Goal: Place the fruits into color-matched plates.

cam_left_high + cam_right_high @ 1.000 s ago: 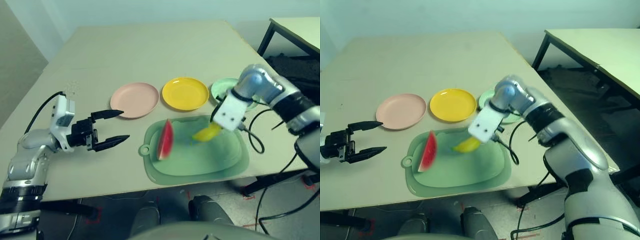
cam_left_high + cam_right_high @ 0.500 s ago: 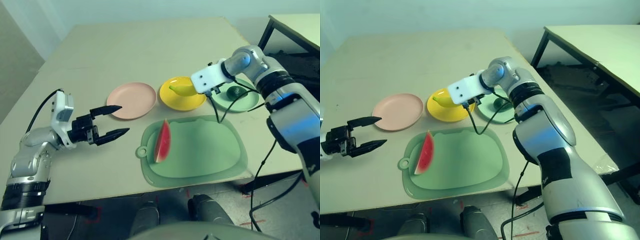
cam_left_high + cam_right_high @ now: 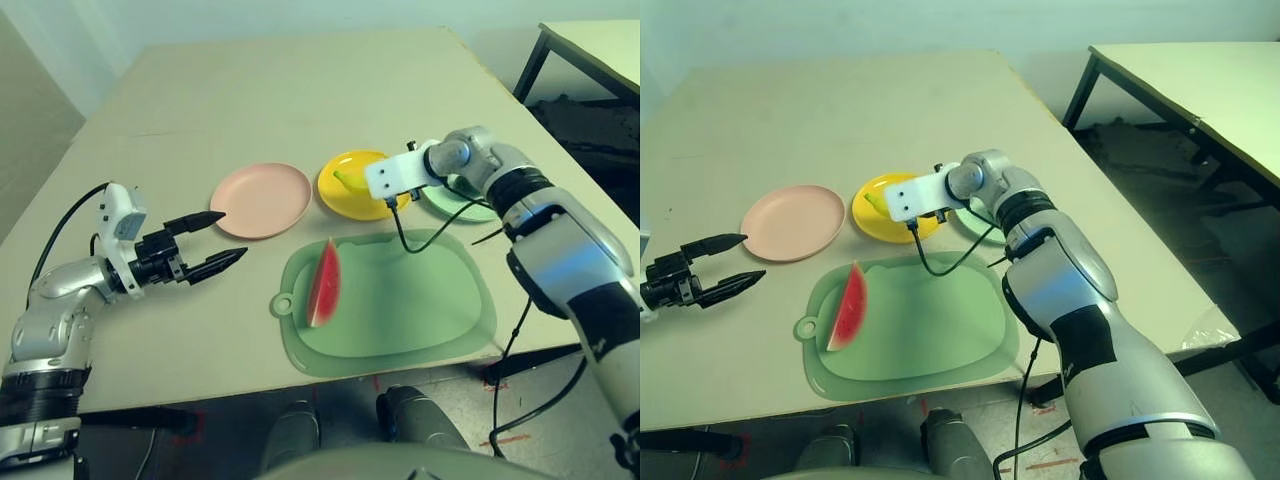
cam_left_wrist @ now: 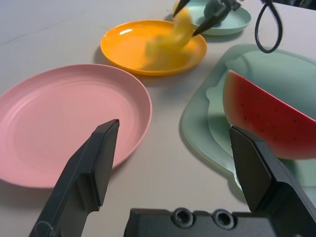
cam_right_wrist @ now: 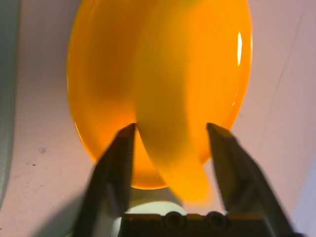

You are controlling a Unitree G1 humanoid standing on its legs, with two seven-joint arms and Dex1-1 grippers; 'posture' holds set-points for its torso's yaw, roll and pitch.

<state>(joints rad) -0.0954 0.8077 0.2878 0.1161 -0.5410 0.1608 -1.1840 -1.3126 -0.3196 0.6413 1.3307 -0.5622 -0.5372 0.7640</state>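
A yellow banana (image 5: 170, 98) hangs blurred just over the yellow plate (image 3: 370, 203), between the spread fingers of my right gripper (image 5: 171, 128), which is open. The red watermelon wedge (image 3: 322, 283) stands on its rind on the pale green cutting mat (image 3: 420, 310). A dark green avocado (image 4: 213, 9) lies in the mint green plate (image 3: 462, 207), which my right arm partly hides. The pink plate (image 3: 262, 200) holds nothing. My left gripper (image 3: 232, 233) hovers open above the table, left of the pink plate, its fingers pointing toward the mat.
A black cable (image 3: 420, 235) loops from my right wrist over the mat's far edge. A second table (image 3: 1200, 90) stands off to the right, past the table's edge. Bare tabletop stretches behind the plates.
My right gripper carried the banana from above the mat to over the yellow plate, and its fingers have spread apart. The left arm has barely moved.
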